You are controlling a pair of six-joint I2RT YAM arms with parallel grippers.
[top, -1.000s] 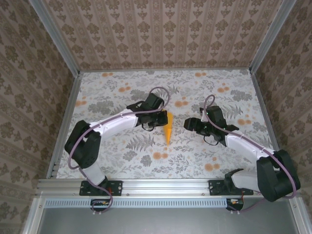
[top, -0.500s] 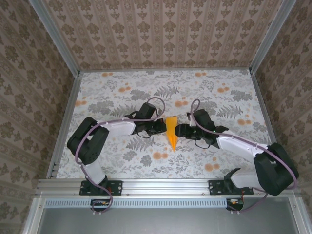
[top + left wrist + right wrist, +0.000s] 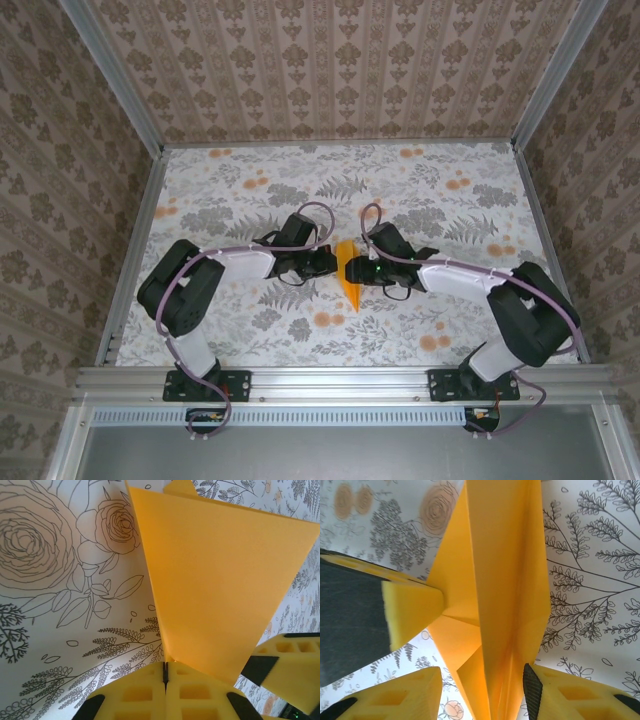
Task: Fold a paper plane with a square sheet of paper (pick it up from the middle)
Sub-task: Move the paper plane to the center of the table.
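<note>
The plane [image 3: 348,272], flanked on both sides.
At its left the left gripper [image 3: 165,669] pinches it; the right gripper [image 3: 482,674] straddles it, jaws apart.

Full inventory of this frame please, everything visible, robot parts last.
paper plane: 1, orange-yellow, mid-table between the grippers, tip toward the arm bases
floral cloth: 1, white with grey foliage and orange flowers, covering the table
wallpapered walls: 3, brown-beige pattern, back and both sides
aluminium rail: 1, silver, along the near edge under the arm bases
cables: 2, purple, one looped along each arm
left arm: 1, white and black, reaching in from the left
right arm: 1, white and black, reaching in from the right
left gripper: 1, yellow fingers, shut on the plane's edge
right gripper: 1, yellow fingers, open, straddling the plane
</note>
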